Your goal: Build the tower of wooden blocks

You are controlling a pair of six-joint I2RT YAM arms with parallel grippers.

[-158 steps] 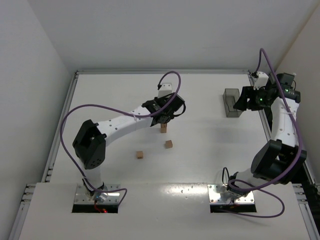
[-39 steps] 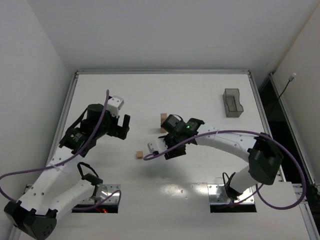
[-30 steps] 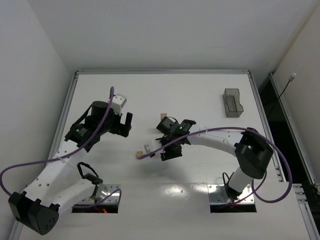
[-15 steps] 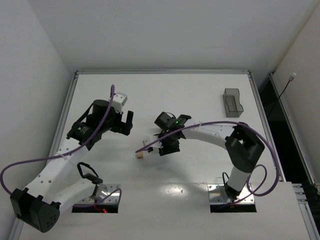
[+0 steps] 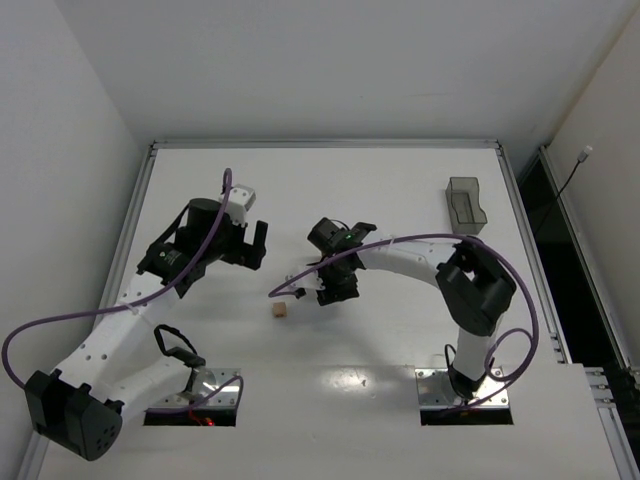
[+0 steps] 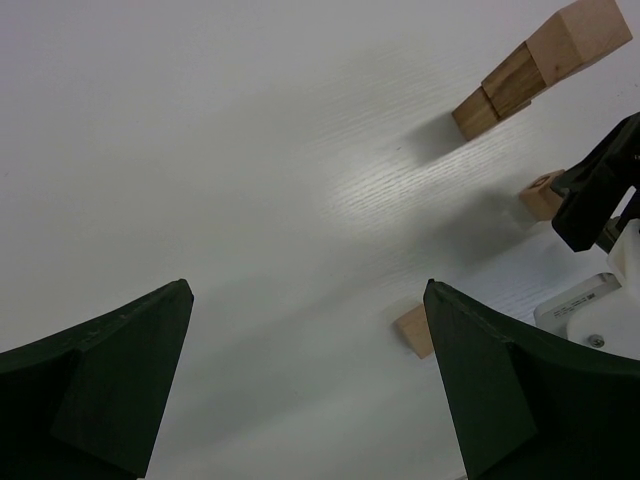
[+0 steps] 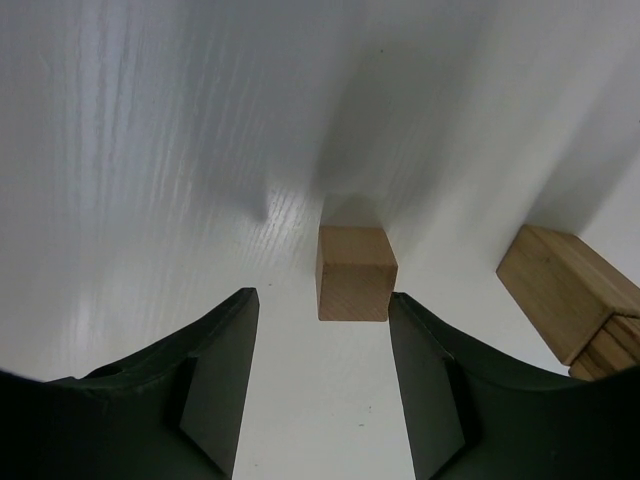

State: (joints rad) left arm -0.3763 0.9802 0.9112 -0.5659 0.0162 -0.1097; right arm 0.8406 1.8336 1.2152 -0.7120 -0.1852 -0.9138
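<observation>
The left gripper hangs over the left half of the table with its jaws spread as wide as they go and nothing between them. Its wrist camera looks across tabletop between its two dark fingers, and a wooden cube on the table shows beside the right one.

The right gripper is down near the middle of the table, jaws about half spread. From above its wrist covers what lies under it. The right wrist camera shows that part: a light-brown wooden cube sits on the table between the tips of the fingers. It lies close to one finger, and a clear gap parts it from the other, so it is not pinched.

The tower cannot be made out from above, where the right arm covers it. The left wrist view shows it as a narrow column of cubes, one wide, with seams across it. How many cubes it has I cannot tell. In the right wrist view it stands just beside the cube between the fingers, apart from it.

A second loose cube lies nearer the near edge, left of the right gripper. A dark grey translucent box stands towards the far right corner.
</observation>
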